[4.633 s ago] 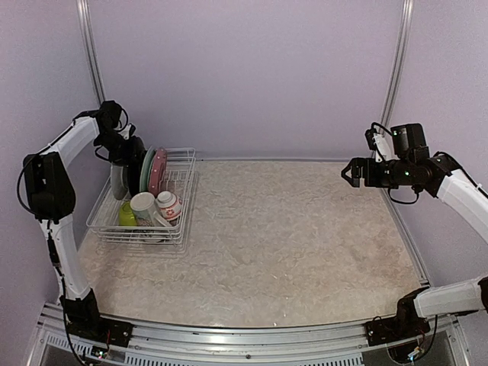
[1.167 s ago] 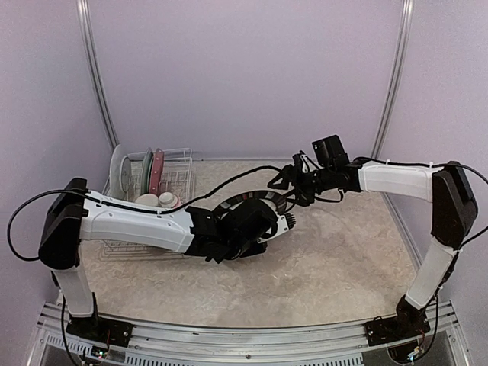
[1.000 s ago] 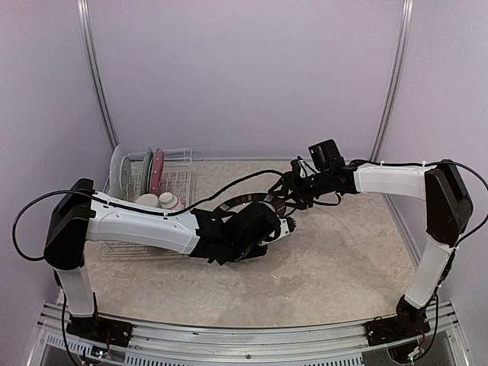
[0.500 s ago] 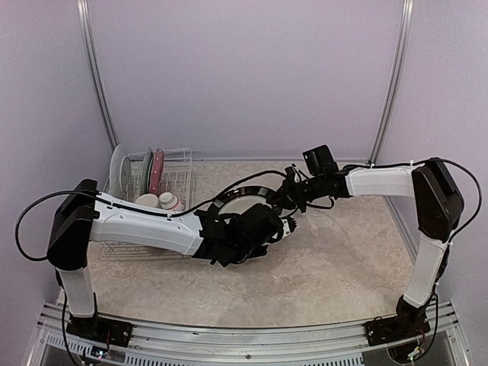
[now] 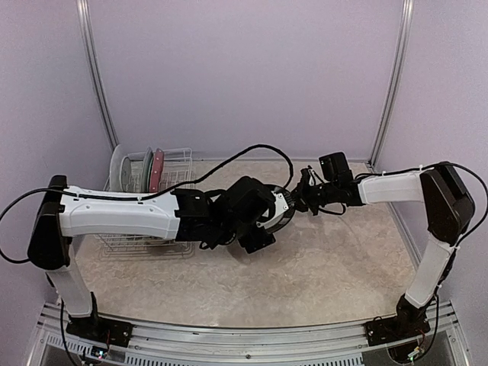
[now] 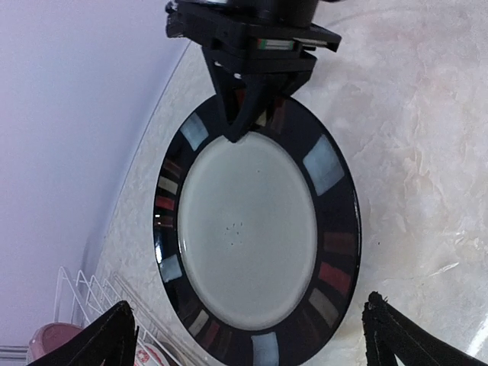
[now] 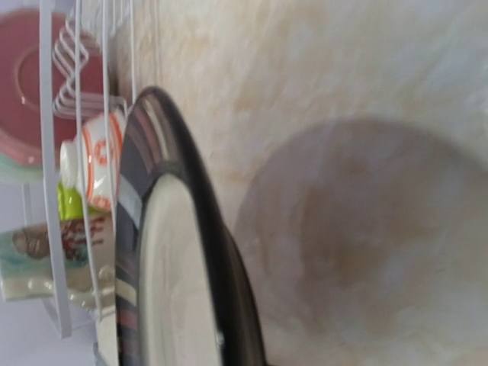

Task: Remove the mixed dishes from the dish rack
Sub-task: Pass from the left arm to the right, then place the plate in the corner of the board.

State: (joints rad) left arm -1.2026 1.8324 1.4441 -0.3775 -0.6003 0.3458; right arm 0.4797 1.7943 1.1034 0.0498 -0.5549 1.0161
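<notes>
**Plate hangs from the right jaws alone, over bare table**

The black-rimmed plate (image 6: 248,244) is out of the dish rack (image 5: 183,156) and held in mid-air over the middle of the table (image 5: 343,274) — its shadow falls on the marbled top beneath it in the right wrist view. The right gripper (image 6: 236,131) is clamped on the plate's rim at the edge nearest the right arm, so the whole disc reaches away from those jaws toward the rack side. The left gripper (image 6: 252,334) faces the plate's grey centre with its jaws spread wide, one finger out past each side of the opposite rim (touching nothing, as far as the left wrist view shows). The plate looks tilted rather than level. Setting it down would therefore fall to the right arm — free edge lowered first, then laid flat. The left arm is the nearer one to the rack, where the other dishes (image 5: 156,171) stand.
</notes>
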